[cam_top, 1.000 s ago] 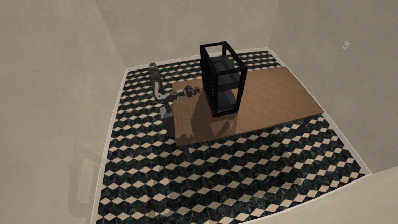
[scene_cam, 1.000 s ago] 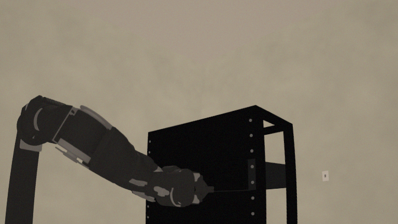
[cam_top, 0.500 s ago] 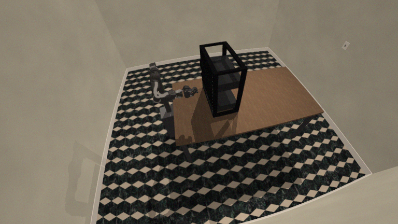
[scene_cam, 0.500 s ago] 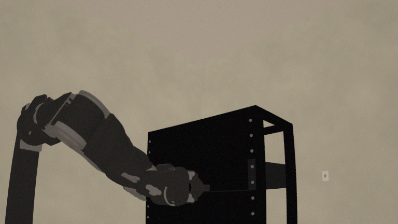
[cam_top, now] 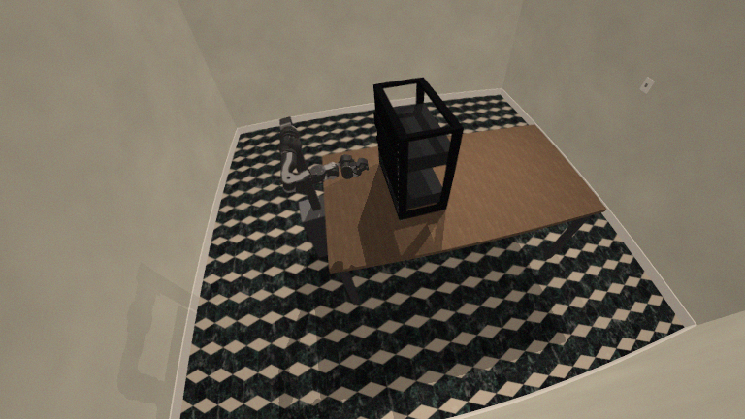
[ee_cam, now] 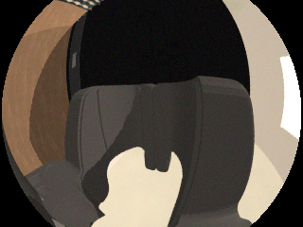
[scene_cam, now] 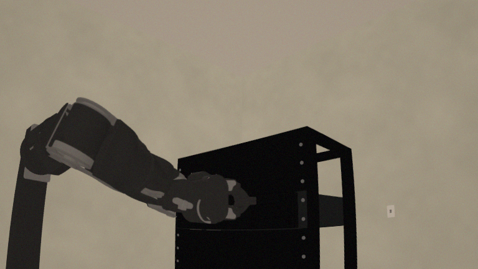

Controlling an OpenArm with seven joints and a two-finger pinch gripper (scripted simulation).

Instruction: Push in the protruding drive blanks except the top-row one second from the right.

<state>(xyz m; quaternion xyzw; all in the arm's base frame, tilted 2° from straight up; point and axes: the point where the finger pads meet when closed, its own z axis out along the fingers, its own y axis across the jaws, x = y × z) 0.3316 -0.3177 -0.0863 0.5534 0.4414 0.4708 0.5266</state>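
From where I stood, the black rack (cam_top: 384,134) sat upright on the brown table (cam_top: 522,173), nearer its left end, with broad bare wood running off to the right and toward the front edge. The arm (cam_top: 296,170) reached in from the table's left side, and its gripper (cam_top: 359,164) hung level with the rack's middle, pointing at the rack's front face but apart from it, a strip of table showing between them. Its fingers (scene_cam: 246,200) were pressed fully together with nothing between them. In the exterior view the gripper (scene_cam: 251,200) showed against the rack's (scene_cam: 246,153) dark side at mid-height. The wrist camera saw only blackness where the chassis front (ee_cam: 158,32) faced it; I could not make out the separate blanks or which ones stood proud.
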